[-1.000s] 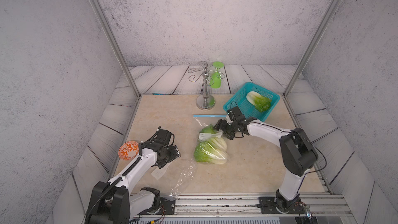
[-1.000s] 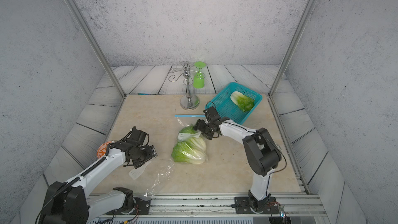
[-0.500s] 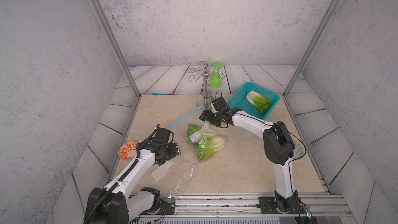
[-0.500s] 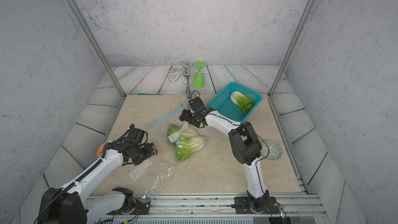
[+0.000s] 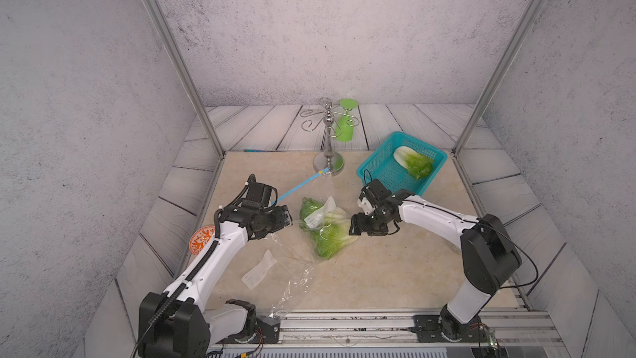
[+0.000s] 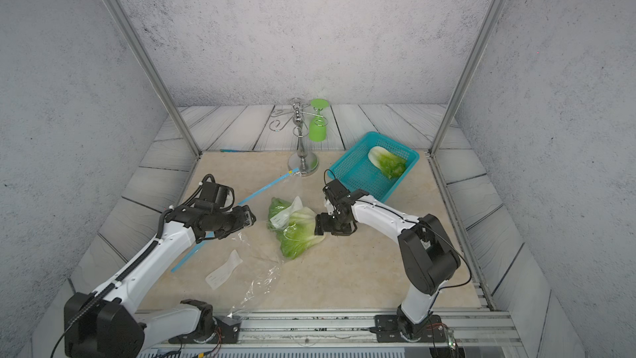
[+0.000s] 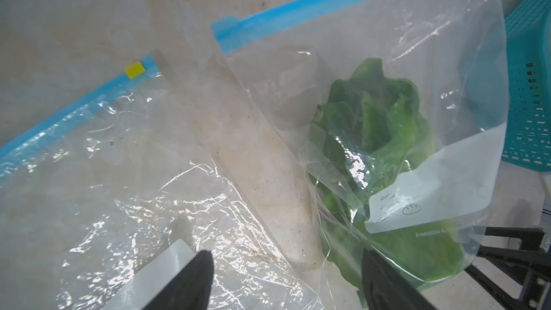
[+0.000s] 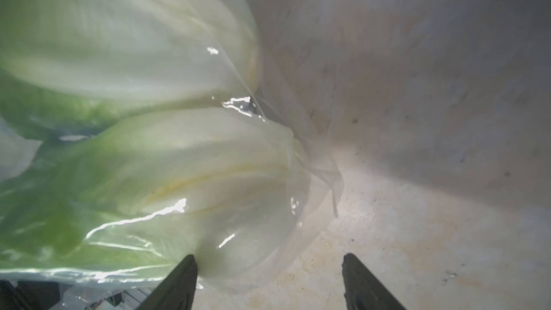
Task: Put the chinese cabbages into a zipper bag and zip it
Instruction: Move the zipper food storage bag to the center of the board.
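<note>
R gripper (image 5: pixel 353 227) at bagged cabbages (image 5: pixel 327 237), jaws spread wide.
Two heads lie inside clear zip bag (image 7: pixel 447 55), white bases toward R gripper; one finger (image 8: pixel 179 281) is right beside the plastic, nothing pinched. L gripper (image 5: pixel 287 220) is likewise spread, empty, over the spot where this bag meets a 2nd, empty bag (image 5: pixel 275 270). Third cabbage (image 5: pixel 413 164) sits in teal basket (image 5: pixel 382 175), well apart.

High top views overlook everything; close wrist views probably share the zipper bag (image 7: pixel 432 40).
</note>
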